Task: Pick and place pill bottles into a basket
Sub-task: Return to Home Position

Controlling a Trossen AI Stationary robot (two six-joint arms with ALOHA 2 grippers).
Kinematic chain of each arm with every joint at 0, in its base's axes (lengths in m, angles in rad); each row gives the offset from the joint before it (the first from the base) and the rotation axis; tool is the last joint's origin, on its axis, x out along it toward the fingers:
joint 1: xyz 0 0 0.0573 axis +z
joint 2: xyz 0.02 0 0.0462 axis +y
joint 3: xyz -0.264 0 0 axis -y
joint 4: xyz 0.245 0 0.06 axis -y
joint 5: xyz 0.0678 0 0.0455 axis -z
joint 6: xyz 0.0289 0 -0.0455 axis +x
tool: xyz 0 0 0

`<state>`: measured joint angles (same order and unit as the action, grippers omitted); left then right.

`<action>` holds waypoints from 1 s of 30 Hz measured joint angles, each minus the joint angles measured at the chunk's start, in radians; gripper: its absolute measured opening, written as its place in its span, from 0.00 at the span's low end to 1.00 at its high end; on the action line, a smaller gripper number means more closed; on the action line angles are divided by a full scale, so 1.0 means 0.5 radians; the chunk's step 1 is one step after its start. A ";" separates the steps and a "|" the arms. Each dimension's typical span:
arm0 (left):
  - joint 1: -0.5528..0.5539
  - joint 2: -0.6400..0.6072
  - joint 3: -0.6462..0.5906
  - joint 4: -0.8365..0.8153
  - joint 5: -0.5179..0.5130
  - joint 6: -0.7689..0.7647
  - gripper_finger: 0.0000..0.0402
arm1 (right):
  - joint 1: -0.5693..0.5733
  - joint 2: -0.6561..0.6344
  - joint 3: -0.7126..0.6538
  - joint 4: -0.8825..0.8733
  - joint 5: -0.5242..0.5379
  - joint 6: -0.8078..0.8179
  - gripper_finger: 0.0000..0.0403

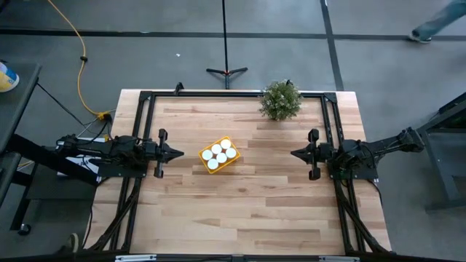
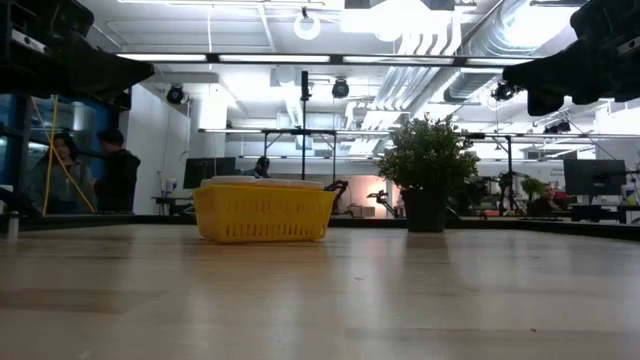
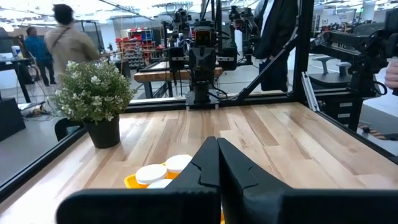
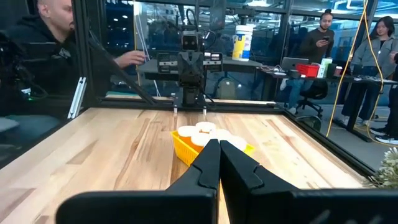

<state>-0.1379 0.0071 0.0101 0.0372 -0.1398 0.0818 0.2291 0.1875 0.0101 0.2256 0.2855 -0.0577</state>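
The yellow basket (image 1: pixel 220 155) stands on the wooden table a little left of its middle, its base flat on the wood, also seen in the low view (image 2: pixel 264 212). Several white-capped pill bottles (image 1: pixel 218 153) stand inside it, and their caps show in both wrist views (image 3: pixel 163 171) (image 4: pixel 203 132). My left gripper (image 1: pixel 179 153) is shut at the table's left side, pointing level toward the basket, a short way from it. My right gripper (image 1: pixel 294 153) is shut at the right side, pointing level toward the basket from farther off. Neither touches anything.
A green potted plant (image 1: pixel 280 100) stands at the table's far edge, right of centre. A black frame (image 1: pixel 233 94) runs around the table's far and side edges. People stand and sit in the room beyond the table. Bare wood lies between the basket and the near edge.
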 joint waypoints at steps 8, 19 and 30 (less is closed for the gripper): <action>0.000 0.000 0.000 0.000 0.001 -0.001 0.17 | 0.000 0.000 -0.001 0.003 -0.001 -0.006 0.00; 0.000 0.000 0.000 0.000 -0.002 -0.002 0.25 | 0.000 0.000 -0.001 0.002 -0.008 -0.006 0.00; 0.000 0.000 0.000 0.000 -0.003 -0.003 0.24 | 0.000 0.000 -0.001 0.000 -0.008 -0.006 0.00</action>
<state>-0.1379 0.0071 0.0101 0.0372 -0.1413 0.0803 0.2291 0.1875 0.0097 0.2256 0.2817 -0.0605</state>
